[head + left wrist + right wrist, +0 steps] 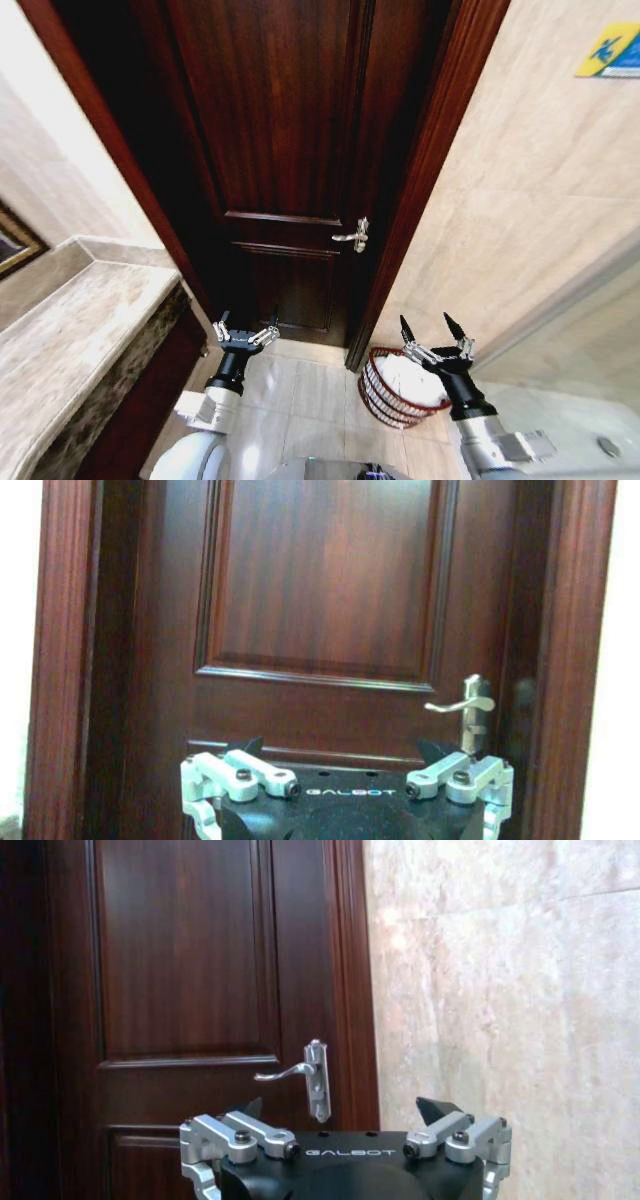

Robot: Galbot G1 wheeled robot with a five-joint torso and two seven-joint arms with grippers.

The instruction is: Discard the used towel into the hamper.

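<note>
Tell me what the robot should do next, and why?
Probably nothing more than drawing the right gripper back up and away from the hamper. A white towel already lies inside the hamper, and the right gripper hovers above it, open and holding nothing. The left gripper is open too, raised in front of the closed wooden door. The job looks done.

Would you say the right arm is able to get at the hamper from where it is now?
Probably yes. The right gripper hangs open just above the hamper rim, with nothing between them; something white already lies inside.
</note>
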